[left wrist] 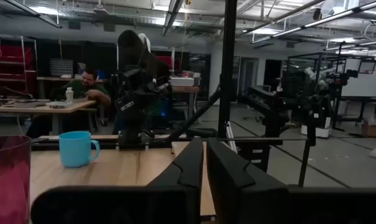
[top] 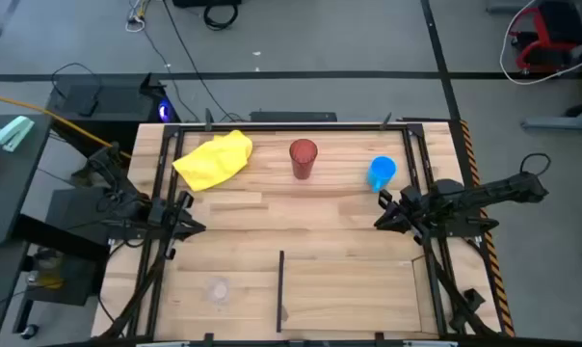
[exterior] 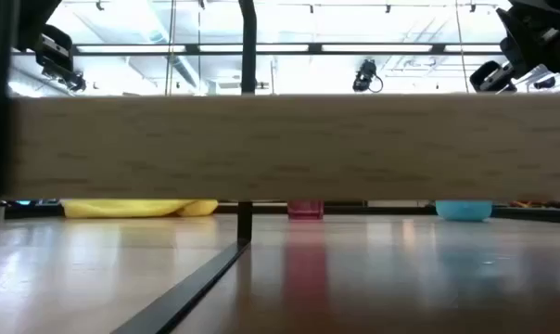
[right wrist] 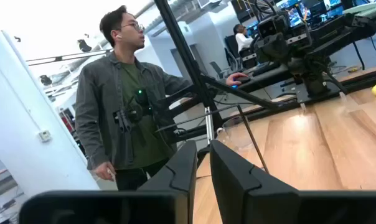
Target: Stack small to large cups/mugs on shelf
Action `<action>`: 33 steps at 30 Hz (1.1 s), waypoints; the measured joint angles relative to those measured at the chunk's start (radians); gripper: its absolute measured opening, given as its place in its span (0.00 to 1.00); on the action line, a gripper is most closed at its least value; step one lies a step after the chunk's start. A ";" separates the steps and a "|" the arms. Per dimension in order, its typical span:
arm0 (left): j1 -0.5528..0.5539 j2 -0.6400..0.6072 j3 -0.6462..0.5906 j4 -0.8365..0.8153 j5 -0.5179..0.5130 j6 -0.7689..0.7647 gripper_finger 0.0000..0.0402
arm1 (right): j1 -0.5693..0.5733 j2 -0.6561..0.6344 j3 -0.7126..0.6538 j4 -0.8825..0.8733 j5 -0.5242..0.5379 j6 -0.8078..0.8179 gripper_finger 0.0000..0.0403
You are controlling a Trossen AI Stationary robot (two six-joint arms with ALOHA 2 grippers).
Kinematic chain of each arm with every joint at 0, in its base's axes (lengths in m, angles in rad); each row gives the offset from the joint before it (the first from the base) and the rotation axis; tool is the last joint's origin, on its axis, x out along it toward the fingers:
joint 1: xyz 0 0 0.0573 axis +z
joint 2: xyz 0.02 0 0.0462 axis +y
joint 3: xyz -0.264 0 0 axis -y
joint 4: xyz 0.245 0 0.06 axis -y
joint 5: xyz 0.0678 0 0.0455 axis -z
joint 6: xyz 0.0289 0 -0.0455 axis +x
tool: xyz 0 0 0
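Observation:
The dark-red tumbler (top: 303,159) stands upright at the far middle of the table. The bright blue mug (top: 382,173) stands to its right. The tiny clear cup (top: 217,287) stands on the pale wood panel (top: 354,294) at the near left, left of the thin black divider strip (top: 280,289). My left gripper (top: 190,214) is shut and empty at the table's left edge; its wrist view shows the mug (left wrist: 76,148) and the tumbler (left wrist: 7,174). My right gripper (top: 385,214) is slightly open and empty near the right edge, just nearer than the mug.
A yellow cloth (top: 214,159) lies at the far left. Black frame rails (top: 158,193) run along the table's sides. A wood plank (exterior: 280,148) blocks the middle of the low view. A person (right wrist: 126,106) stands beyond the table's left side.

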 joint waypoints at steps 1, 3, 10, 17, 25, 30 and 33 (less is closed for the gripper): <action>0.000 0.000 0.000 0.000 0.000 0.000 0.08 | 0.000 0.000 0.000 0.000 0.000 0.001 0.14; 0.000 0.000 0.000 0.000 0.000 0.000 0.09 | 0.000 0.000 0.000 0.000 0.000 0.000 0.14; 0.000 0.000 0.000 0.000 0.000 0.000 0.07 | 0.000 0.000 0.000 0.000 0.000 0.001 0.14; 0.000 0.000 0.000 0.000 0.000 0.000 0.07 | 0.000 0.000 0.000 0.000 0.000 0.000 0.14; 0.000 0.000 0.000 0.000 0.000 0.000 0.09 | 0.000 0.000 0.000 0.000 0.000 0.000 0.14; 0.000 0.000 0.000 0.000 0.000 0.000 0.07 | 0.000 0.000 0.000 0.000 0.000 0.000 0.14; 0.000 0.000 0.000 0.000 0.000 0.000 0.06 | 0.000 0.000 0.000 0.000 0.000 0.001 0.14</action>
